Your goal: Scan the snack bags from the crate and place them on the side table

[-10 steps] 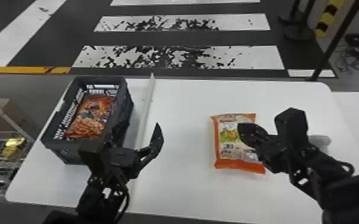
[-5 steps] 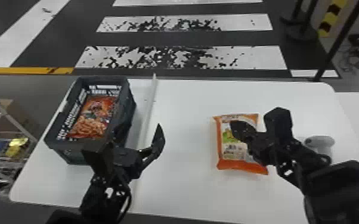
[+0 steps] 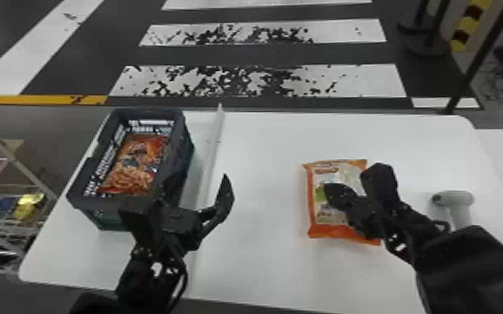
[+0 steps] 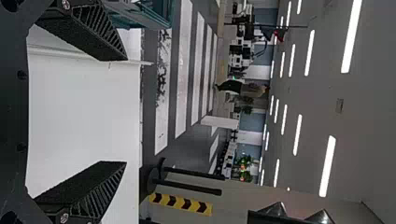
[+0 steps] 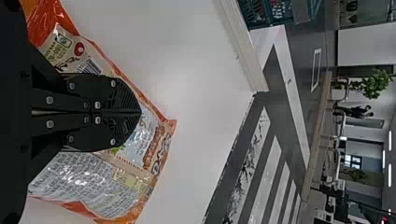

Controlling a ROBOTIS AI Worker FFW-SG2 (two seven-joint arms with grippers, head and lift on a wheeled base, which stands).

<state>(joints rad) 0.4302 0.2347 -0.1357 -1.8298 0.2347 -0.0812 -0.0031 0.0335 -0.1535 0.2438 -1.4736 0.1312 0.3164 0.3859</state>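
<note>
Partly hidden under right gripper (image 3: 331, 190), snack bag (image 3: 326, 231) lies on table (image 3: 263, 167); those fingers pressed together, empty. Left gripper (image 3: 202, 177), fingers wide apart, empty, masks corner of crate (image 3: 96, 203) holding second bag (image 3: 131, 181).

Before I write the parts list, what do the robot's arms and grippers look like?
The left arm and right arm are black, the left with a looping cable. The left gripper has dark, wedge-shaped, ridged fingers; the right gripper has black fingers with ribbed tips and silver screws.
</note>
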